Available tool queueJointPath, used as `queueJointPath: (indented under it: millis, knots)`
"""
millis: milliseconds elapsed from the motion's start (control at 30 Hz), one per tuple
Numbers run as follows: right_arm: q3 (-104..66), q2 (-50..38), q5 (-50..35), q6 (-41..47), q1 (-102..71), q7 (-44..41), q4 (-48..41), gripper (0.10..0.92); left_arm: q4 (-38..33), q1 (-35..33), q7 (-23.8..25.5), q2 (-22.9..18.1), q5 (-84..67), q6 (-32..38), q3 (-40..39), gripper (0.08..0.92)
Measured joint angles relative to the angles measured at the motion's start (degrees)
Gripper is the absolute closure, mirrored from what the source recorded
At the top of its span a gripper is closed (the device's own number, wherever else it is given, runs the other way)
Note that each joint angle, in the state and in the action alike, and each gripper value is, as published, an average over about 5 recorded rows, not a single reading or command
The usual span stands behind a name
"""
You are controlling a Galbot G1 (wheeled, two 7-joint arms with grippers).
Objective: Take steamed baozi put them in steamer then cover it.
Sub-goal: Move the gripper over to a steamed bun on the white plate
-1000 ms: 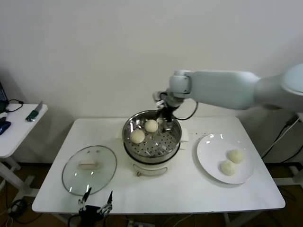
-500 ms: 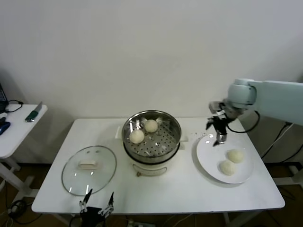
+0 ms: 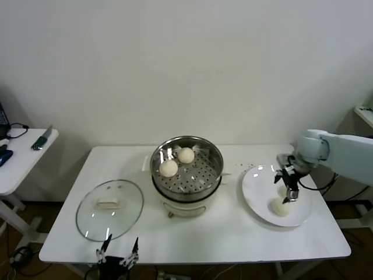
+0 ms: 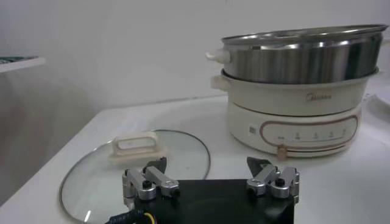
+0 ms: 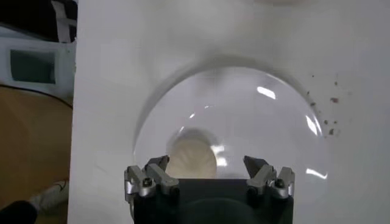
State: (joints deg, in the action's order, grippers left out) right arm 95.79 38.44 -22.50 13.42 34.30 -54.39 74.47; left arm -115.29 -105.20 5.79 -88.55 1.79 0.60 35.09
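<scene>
The steamer [image 3: 187, 169], a round shiny steel basket with a perforated floor on a cream pot base, sits at frame centre on the white counter [image 3: 221, 233] and holds two smooth round baozi [image 3: 169, 168]. The right gripper [image 3: 288, 185], fingers apart, hangs over the flat white plate [image 3: 256, 192] at right, above a bun [image 3: 280, 207]. The round glass cover [image 3: 110, 209] lies flat at lower left, its rectangular handle's long axis running left-right. The left gripper [image 4: 211, 178] is parked at the bottom edge, fingers apart.

I see a white surface [image 3: 233, 233] filling the lower centre of the head frame | flat white plate [image 3: 256, 195] on it at right of centre | a second small white side surface [image 3: 20, 160] at the left edge | on it a green-handled tool [image 3: 41, 140] and a blue item [image 3: 4, 156], cut off by the frame | plain white wall [image 3: 175, 64] across the top.
</scene>
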Motion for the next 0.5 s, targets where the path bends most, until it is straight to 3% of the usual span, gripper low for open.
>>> queueJointPath:
  millis: [500]
  knots:
    - [-8.8,-0.3,5.7,-0.3,-11.5,0.7,-5.2,0.203,0.6,0.1,0.1,-0.1,0.1,-0.1,-0.1,0.177]
